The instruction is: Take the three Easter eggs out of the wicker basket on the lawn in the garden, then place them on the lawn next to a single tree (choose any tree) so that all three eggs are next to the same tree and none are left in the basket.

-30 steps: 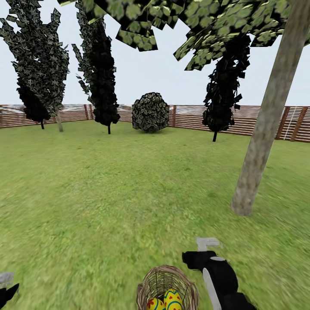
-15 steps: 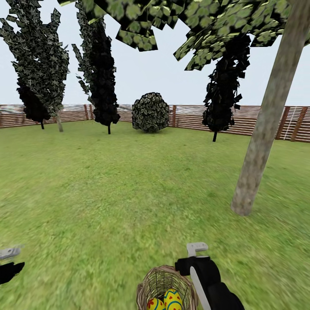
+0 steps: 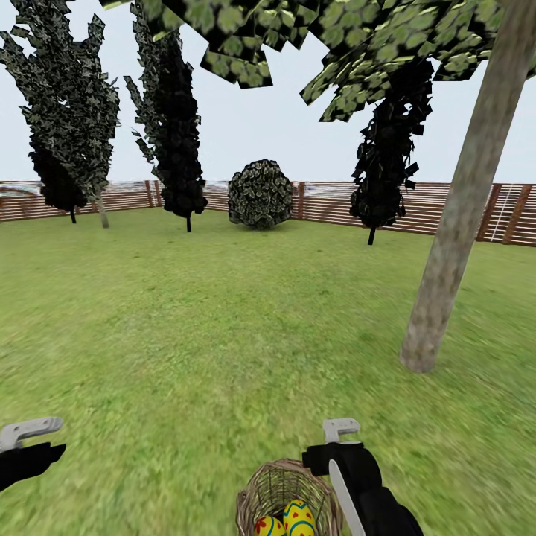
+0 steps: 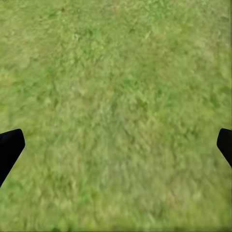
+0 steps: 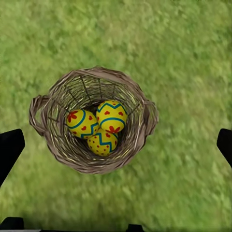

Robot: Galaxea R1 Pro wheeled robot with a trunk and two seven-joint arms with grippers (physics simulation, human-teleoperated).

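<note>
Hovering over the wicker basket (image 5: pixel 92 121), the right gripper (image 5: pixel 116 145) looks straight down; its fingers stand wide apart with the basket between them. All three Easter eggs (image 5: pixel 99 126) sit bunched, touching, on the basket floor, directly below. Basket rests on the lawn (image 3: pixel 223 335), the pale-trunked tree (image 3: pixel 447 253) ahead to the right. Left gripper (image 4: pixel 116 145), fingers apart, hangs over bare grass, well off. Right arm nearer: a straight descent, likely.
</note>
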